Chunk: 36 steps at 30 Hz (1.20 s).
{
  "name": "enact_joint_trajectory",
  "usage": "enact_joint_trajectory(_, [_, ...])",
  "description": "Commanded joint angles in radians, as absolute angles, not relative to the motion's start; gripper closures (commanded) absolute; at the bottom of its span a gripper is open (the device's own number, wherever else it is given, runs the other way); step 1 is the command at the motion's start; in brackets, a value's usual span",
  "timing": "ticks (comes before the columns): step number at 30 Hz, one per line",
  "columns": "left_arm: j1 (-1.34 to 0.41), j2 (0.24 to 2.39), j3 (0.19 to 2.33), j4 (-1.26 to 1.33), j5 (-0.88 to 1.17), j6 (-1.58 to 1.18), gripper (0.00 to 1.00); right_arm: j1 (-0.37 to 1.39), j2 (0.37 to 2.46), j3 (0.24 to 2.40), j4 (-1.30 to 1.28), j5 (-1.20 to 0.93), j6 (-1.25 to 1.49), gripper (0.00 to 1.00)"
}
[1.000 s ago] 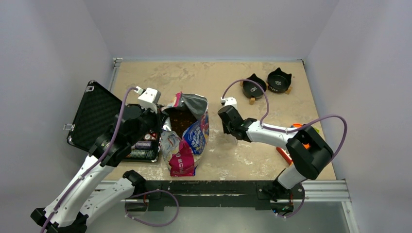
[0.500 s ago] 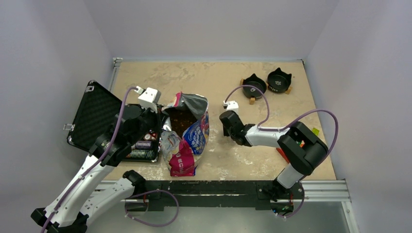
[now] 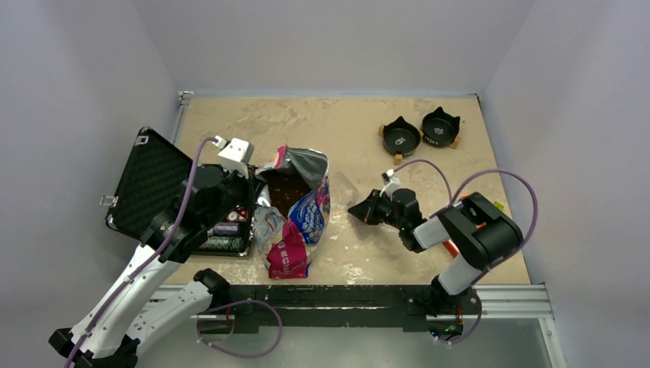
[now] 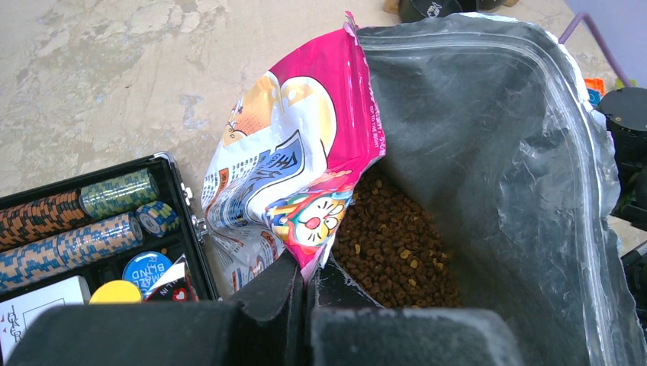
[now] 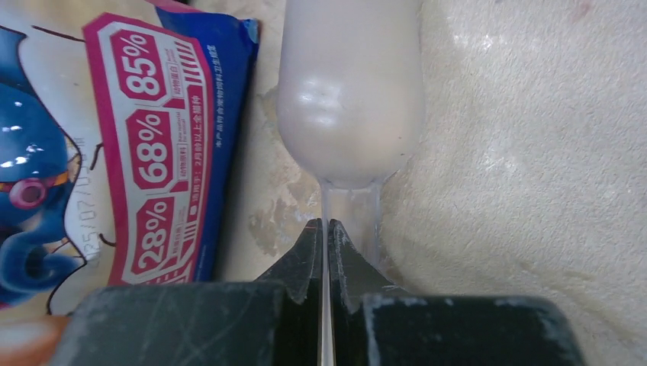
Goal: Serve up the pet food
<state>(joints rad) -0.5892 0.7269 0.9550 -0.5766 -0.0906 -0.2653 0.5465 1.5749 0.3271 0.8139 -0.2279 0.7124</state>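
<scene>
One open bag (image 4: 290, 160) stood on the table (image 3: 306, 123), brown kibble (image 4: 389, 244) inside. The left gripper (image 4: 307, 278) had its jaws closed on the bag's pink rim. The right gripper (image 5: 326, 229) had its jaws closed on the handle of one clear scoop (image 5: 349, 91), which lay just beside the bag. Two black bowls (image 3: 401, 139) (image 3: 441, 127) sat at the far right. One open case (image 3: 146, 180) held rows of chips (image 4: 76, 221).
</scene>
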Motion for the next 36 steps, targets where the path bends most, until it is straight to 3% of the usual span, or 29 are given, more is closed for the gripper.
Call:
enact_joint_trajectory(1, [-0.579, 0.706, 0.989, -0.333, -0.107, -0.239, 1.00, 0.455, 1.787, 0.231, 1.354, -0.555, 0.922, 1.00])
enact_joint_trajectory(4, [-0.578, 0.705, 0.989, -0.333, -0.105, -0.239, 1.00, 0.418, 1.979, 0.225, 1.602, -0.617, 1.027, 1.00])
enact_joint_trajectory(7, [-0.579, 0.706, 0.987, -0.332, -0.104, -0.239, 1.00, 0.410, 2.054, 0.233, 1.636, -0.599, 1.035, 0.99])
enact_joint_trajectory(10, [-0.578, 0.707, 0.987, -0.332, -0.102, -0.241, 1.00, 0.410, 2.048, 0.213, 1.632, -0.565, 1.020, 0.90])
enact_joint_trajectory(25, [-0.579, 0.712, 0.987, -0.331, -0.093, -0.242, 1.00, 0.364, 2.071, 0.179, 1.630, -0.510, 1.021, 0.67])
enact_joint_trajectory(36, [-0.579, 0.715, 0.987, -0.331, -0.088, -0.242, 1.00, 0.322, 1.990, 0.144, 1.579, -0.512, 0.986, 0.62])
